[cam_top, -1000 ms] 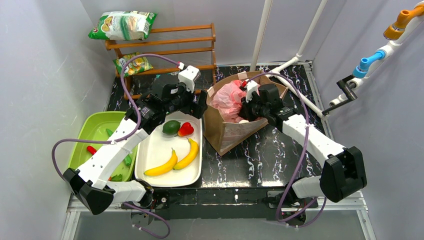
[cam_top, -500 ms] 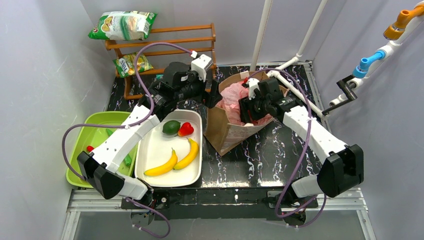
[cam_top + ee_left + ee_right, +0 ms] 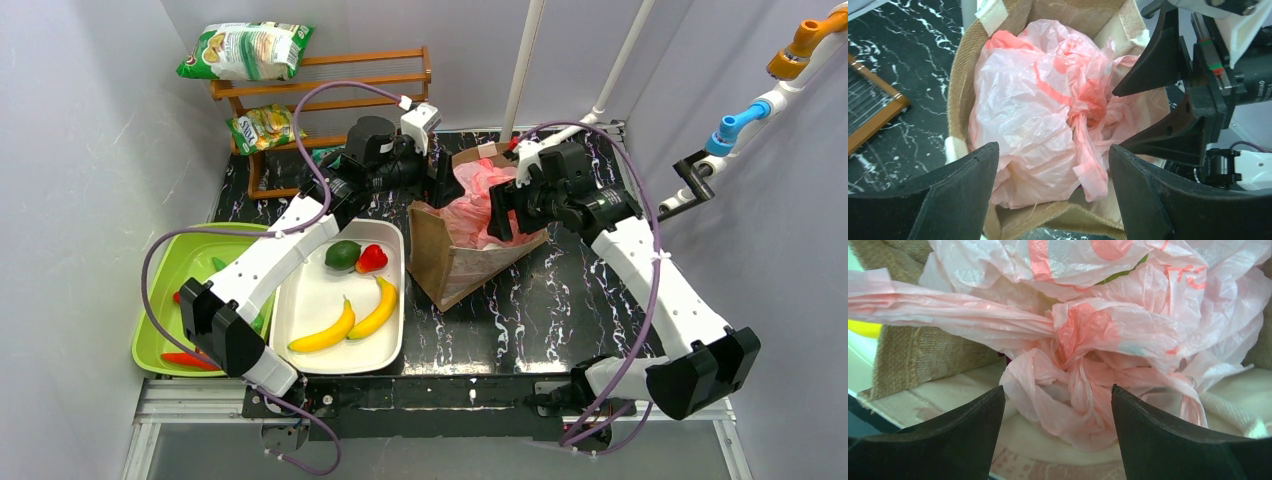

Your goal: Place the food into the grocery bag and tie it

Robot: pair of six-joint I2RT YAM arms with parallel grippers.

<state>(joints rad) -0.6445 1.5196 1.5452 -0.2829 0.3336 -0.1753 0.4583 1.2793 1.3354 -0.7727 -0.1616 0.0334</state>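
Observation:
The pink grocery bag point(image 3: 468, 205) sits crumpled inside a brown bag point(image 3: 450, 265), its handles twisted into a knot point(image 3: 1083, 330) that also shows in the left wrist view point(image 3: 1089, 107). My left gripper point(image 3: 443, 185) hangs open over the brown bag's left rim, its jaws point(image 3: 1053, 165) apart above the pink plastic and holding nothing. From the right, my right gripper point(image 3: 500, 215) faces the knot, open point(image 3: 1058, 400) and empty. Two yellow bananas point(image 3: 325, 332) point(image 3: 378, 308) lie on the white tray point(image 3: 320, 285). Whatever is inside the grocery bag is hidden.
An avocado point(image 3: 342, 254) and a red pepper point(image 3: 371, 259) share the white tray. A green tray point(image 3: 180, 265) with vegetables stands at the left. A wooden rack point(image 3: 330, 80) with snack packets is at the back, and white pipes point(image 3: 525, 60) rise behind the brown bag.
My right gripper opened, let go of the pink bag and drew up and back. My left arm swung right and farther out to the brown bag's rim, its jaws narrowing a little.

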